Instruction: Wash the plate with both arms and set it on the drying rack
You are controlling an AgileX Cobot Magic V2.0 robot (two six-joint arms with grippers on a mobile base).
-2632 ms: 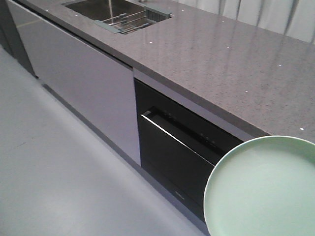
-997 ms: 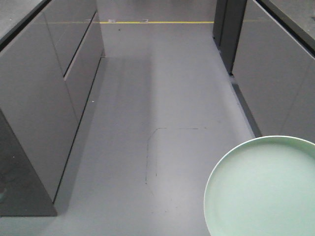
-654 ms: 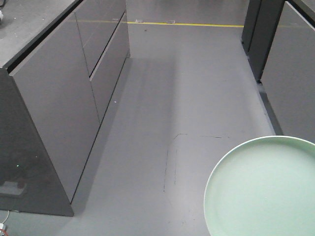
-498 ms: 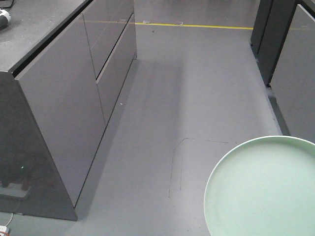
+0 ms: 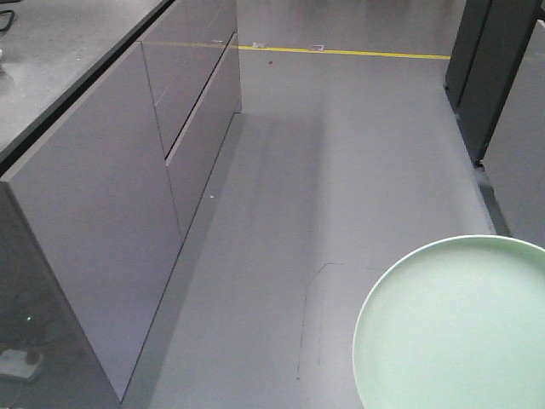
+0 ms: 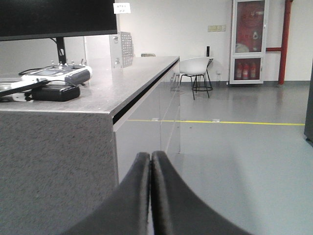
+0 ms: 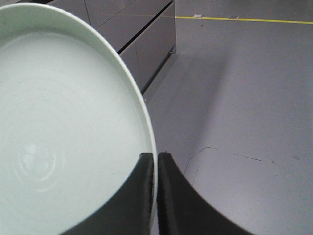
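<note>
Since 2.6 s back the front view swings off the sink worktop onto an open aisle. The cabinet run (image 5: 128,196) slides in on the left, and the plate keeps its spot in frame.

Right gripper (image 7: 155,160): fingers pinch the rim of the mint-green plate (image 7: 63,127), one finger on each face. The plate is out over bare floor (image 5: 341,170), right of the cabinet run.

Left gripper (image 6: 150,157): fingers pressed together on nothing, low beside the cabinet run's end.

Step in hand, as I judge it: transit, plate carried while the base turns. No drying rack in view. The next move calls for getting the sink back within reach, grip kept firm, before the left arm joins the wash.
</note>
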